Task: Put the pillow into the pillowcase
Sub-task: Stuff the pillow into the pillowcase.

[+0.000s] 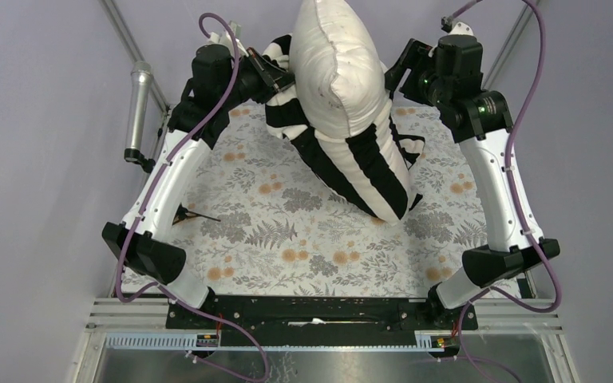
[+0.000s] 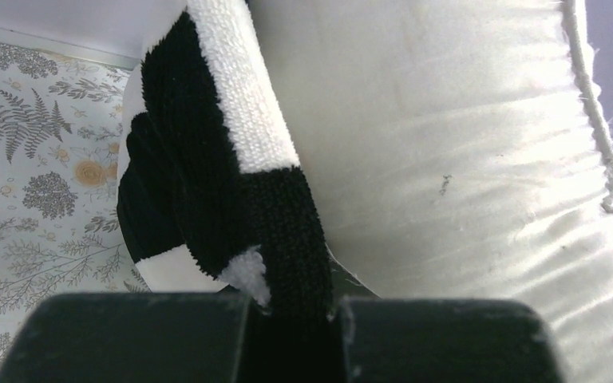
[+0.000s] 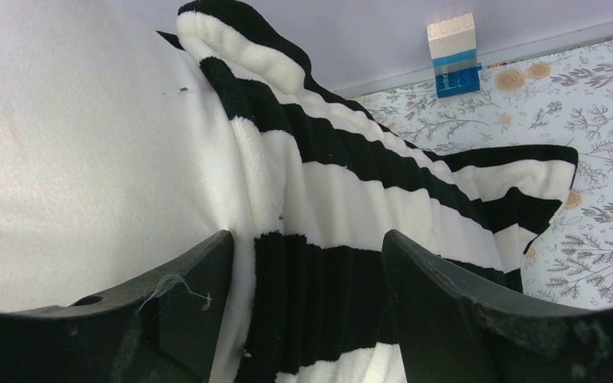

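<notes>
Colours and patterns, both wrists and top view.
Pillow (image 1: 331, 56): plain cream, no print, one small dark speck on the face beyond the black left gripper (image 2: 287, 307). Case (image 1: 367, 171): wide black and white stripes; a black band with a white fleck sits at the left gripper, and a black band then a white one sit at the black right gripper (image 3: 307, 255). Cloth (image 1: 287, 231): pale ground, grey ferns and leaves, orange-tan blossoms. Blocks (image 3: 452, 54), far beyond the right gripper: white on top, then light blue, then dark blue. Arms (image 1: 168, 179): white with black joints. Wall (image 1: 40, 120): pale lavender.
</notes>
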Robot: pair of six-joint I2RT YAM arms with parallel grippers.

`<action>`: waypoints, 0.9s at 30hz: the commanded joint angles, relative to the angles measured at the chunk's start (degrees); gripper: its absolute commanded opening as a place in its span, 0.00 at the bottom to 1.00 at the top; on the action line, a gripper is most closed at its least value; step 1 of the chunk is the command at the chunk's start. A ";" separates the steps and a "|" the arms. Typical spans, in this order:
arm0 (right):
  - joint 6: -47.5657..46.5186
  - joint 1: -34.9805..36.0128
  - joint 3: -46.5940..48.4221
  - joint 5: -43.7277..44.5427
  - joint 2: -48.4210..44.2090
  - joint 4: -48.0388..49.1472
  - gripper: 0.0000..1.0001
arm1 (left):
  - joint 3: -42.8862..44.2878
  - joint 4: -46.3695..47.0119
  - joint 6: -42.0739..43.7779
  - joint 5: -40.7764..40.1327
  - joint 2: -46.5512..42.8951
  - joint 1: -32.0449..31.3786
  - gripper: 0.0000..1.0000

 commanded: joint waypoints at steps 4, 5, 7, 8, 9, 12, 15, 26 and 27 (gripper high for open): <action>0.48 0.26 -1.84 0.87 -3.38 2.30 0.72 | -1.09 5.85 0.61 0.75 -3.37 0.32 0.00; 0.66 0.26 -3.18 1.35 -4.26 2.87 0.71 | -1.23 5.86 0.61 0.82 -3.45 0.32 0.00; 0.83 0.28 -7.73 1.34 -7.28 7.50 0.71 | -1.77 6.19 0.60 0.81 -3.67 0.32 0.00; 1.03 0.26 -9.58 1.28 -8.73 8.99 0.71 | -2.22 6.47 0.53 0.79 -3.84 0.32 0.00; 1.11 0.27 -10.94 1.15 -9.72 10.26 0.71 | -2.52 6.72 0.44 0.78 -3.97 0.32 0.00; 1.33 0.26 -11.71 0.81 -10.42 10.93 0.71 | -2.99 6.91 0.43 0.92 -4.21 0.36 0.00; 1.94 0.26 -13.17 1.10 -11.27 11.99 0.70 | -3.14 7.04 0.34 1.11 -4.19 0.38 0.00; 2.48 0.40 -17.64 -3.79 -13.65 14.17 0.69 | -2.99 7.61 -0.17 1.68 -3.93 0.40 0.00; 2.43 0.45 -17.81 -4.21 -13.55 14.19 0.69 | -2.96 7.62 -0.25 1.74 -3.91 0.40 0.00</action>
